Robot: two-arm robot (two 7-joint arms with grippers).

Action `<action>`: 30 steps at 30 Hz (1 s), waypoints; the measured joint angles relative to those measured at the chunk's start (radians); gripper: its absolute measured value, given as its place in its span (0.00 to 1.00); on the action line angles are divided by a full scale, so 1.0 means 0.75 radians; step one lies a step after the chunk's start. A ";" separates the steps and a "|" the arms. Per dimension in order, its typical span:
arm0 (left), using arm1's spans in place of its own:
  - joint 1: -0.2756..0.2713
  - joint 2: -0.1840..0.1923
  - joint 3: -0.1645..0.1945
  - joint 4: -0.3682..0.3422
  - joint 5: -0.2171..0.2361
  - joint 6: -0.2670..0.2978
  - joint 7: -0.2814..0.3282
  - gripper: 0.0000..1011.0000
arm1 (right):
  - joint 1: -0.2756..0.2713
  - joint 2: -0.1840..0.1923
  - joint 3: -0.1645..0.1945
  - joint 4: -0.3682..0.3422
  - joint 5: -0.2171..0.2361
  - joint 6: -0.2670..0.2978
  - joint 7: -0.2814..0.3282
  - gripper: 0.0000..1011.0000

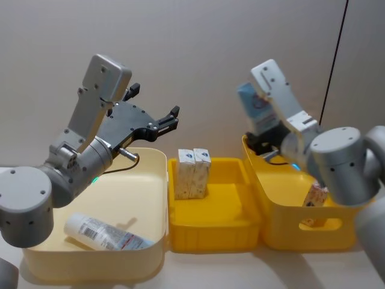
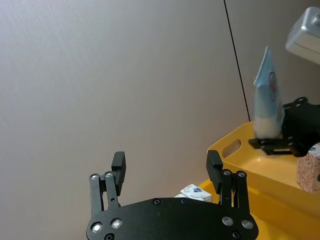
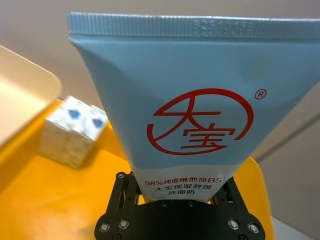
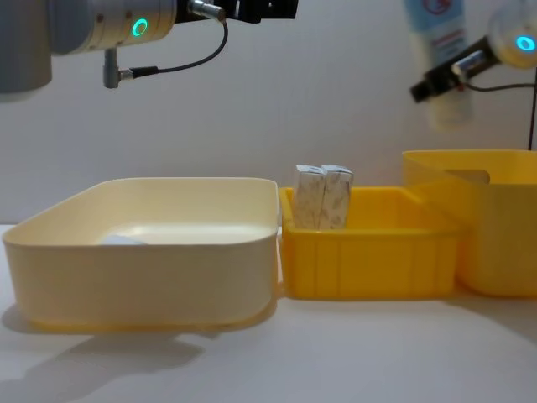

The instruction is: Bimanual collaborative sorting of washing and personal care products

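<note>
My right gripper is shut on the cap end of a pale blue squeeze tube and holds it upright above the left side of the right yellow tub. The tube shows its red round logo; from the chest it hangs high at the right. My left gripper is open and empty, raised over the cream tub. A second tube lies in that tub. Two white cartons stand upright in the middle yellow tray. Another carton is in the right tub.
The three containers stand side by side, touching, against a plain wall. The cream tub is widest, the yellow tray lowest, the right tub tallest. Bare table lies in front of them. A black cable runs down the wall at the right.
</note>
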 joint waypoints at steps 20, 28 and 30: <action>0.000 0.000 0.000 0.000 0.000 0.000 0.000 0.99 | 0.085 0.149 0.057 0.052 0.000 0.322 0.116 0.58; 0.000 0.000 0.000 0.000 0.000 0.000 0.000 0.99 | 0.224 0.180 0.021 0.218 0.032 0.385 0.269 0.58; 0.000 0.000 0.000 0.000 0.000 0.000 0.000 0.99 | 0.267 0.182 0.010 0.273 0.041 0.390 0.313 0.57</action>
